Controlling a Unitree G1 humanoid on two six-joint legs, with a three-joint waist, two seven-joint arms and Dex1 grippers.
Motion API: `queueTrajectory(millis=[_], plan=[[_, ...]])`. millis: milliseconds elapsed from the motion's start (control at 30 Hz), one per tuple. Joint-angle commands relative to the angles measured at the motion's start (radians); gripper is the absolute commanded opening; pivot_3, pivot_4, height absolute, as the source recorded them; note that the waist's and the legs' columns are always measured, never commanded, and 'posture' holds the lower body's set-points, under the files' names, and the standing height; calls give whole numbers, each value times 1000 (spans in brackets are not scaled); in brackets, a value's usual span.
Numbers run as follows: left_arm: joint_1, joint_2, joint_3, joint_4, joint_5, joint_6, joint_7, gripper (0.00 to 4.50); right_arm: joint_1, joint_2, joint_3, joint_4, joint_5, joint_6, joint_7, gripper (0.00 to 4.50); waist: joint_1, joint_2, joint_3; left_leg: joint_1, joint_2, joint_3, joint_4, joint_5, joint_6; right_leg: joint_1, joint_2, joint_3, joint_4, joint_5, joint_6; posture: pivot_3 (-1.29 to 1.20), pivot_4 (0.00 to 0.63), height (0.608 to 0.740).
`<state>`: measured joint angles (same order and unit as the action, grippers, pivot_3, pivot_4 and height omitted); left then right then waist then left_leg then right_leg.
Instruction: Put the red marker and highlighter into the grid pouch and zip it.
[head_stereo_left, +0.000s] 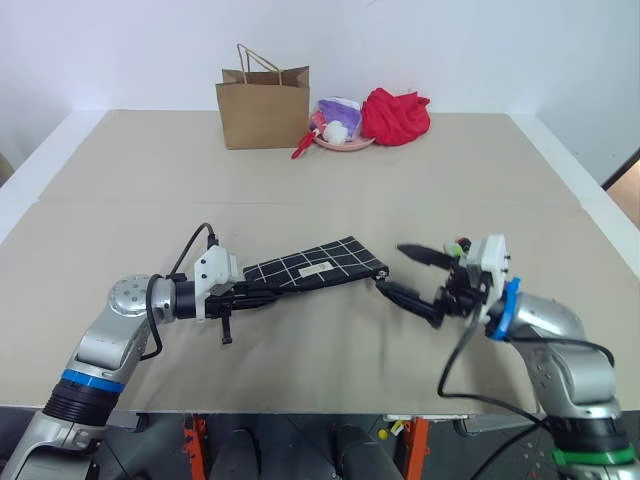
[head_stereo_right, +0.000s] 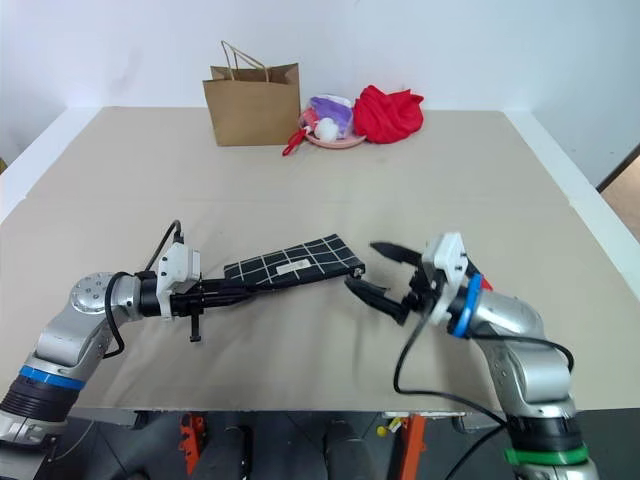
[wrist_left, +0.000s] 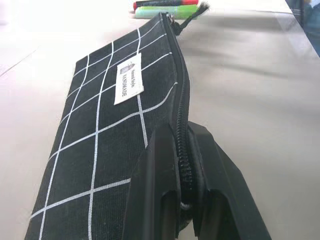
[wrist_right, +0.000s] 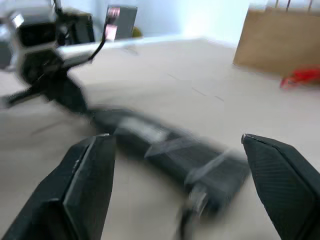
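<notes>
- The left gripper (wrist_left: 182, 200) has its fingers (wrist_left: 155, 185) clamped on the zipper edge of the grid pouch (head_stereo_left: 305, 268), raising that end so the pouch stays anchored.
- The right gripper (head_stereo_left: 418, 280) stands wide open and empty, just beside the pouch's far end, where the zipper pull (wrist_left: 192, 14) hangs.
- The red marker (wrist_left: 165, 3) and highlighter (wrist_left: 162, 12) lie together on the table (head_stereo_left: 300, 180) past the pull end, not yet inside.

Head stereo pair looking down over table (head_stereo_left: 330, 180), wrist cameras close, all sharing grid pouch (head_stereo_left: 310, 268)
</notes>
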<state>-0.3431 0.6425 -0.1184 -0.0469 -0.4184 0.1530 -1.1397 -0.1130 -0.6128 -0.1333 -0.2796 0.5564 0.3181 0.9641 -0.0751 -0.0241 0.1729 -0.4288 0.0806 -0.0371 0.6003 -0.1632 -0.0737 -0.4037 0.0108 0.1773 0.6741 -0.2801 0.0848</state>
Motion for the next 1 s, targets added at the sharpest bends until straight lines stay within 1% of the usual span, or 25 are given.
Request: queueTrajectory(millis=[33,200,267,467,533,567,633,667,767,800,833,1000], plan=[[-4,-8,21,-43,-18,5,-5,0,34,-15,-16,-57,16,-5,12,4065,-4,0,0,0,0,0,0,0,0,0,0,0,0,0,0,0,150,740],[2,-7,19,-54,-14,8,-16,0,62,1,6,-19,-13,-18,1,4065,-9,0,0,2,0,0,1,1,0,1,0,0,1,2,-2,0,150,740],[12,-5,17,-64,-12,7,-19,0,56,7,12,8,-30,-36,2,4065,-9,0,0,2,0,0,2,2,-1,1,0,0,1,1,-4,0,150,740],[26,-7,23,-79,-13,15,-12,0,40,5,22,51,-47,-54,21,4065,-7,0,0,2,0,0,2,2,-1,1,0,0,1,1,-4,0,150,740],[30,-9,25,-87,-16,19,-7,0,37,2,27,57,-49,-55,31,3569,-7,0,0,2,0,0,2,2,-1,1,0,0,1,2,-3,0,150,740],[32,-10,27,-91,-18,22,-5,0,35,1,29,61,-56,-63,34,3402,-7,0,0,2,0,0,1,2,-1,1,0,0,1,2,-2,0,150,740],[33,-10,27,-95,-19,26,-3,0,31,3,28,64,-55,-63,33,2510,-7,0,0,2,0,0,1,2,-1,1,0,0,1,2,-1,0,150,740],[34,-10,28,-95,-19,27,-2,0,29,4,28,66,-55,-65,34,2155,-7,0,0,2,0,0,1,2,-1,1,0,0,1,2,-1,0,150,740],[38,-10,28,-100,-19,29,0,0,24,5,28,69,-51,-66,40,619,-7,0,0,2,0,0,1,2,-1,1,0,0,1,2,-1,0,150,740],[39,-9,28,-101,-19,29,1,0,23,5,28,70,-50,-65,41,196,-7,0,0,2,0,0,1,2,-1,1,0,0,1,2,-1,0,150,740],[40,-9,28,-101,-18,30,1,0,19,5,28,72,-51,-66,43,62,-7,0,0,2,0,0,1,2,-1,1,0,0,1,2,-1,0,150,740],[45,-11,31,-104,-23,37,5,0,8,2,33,73,-52,-64,47,62,-7,0,0,2,0,0,1,2,-1,1,0,0,1,2,-1,0,150,740]])
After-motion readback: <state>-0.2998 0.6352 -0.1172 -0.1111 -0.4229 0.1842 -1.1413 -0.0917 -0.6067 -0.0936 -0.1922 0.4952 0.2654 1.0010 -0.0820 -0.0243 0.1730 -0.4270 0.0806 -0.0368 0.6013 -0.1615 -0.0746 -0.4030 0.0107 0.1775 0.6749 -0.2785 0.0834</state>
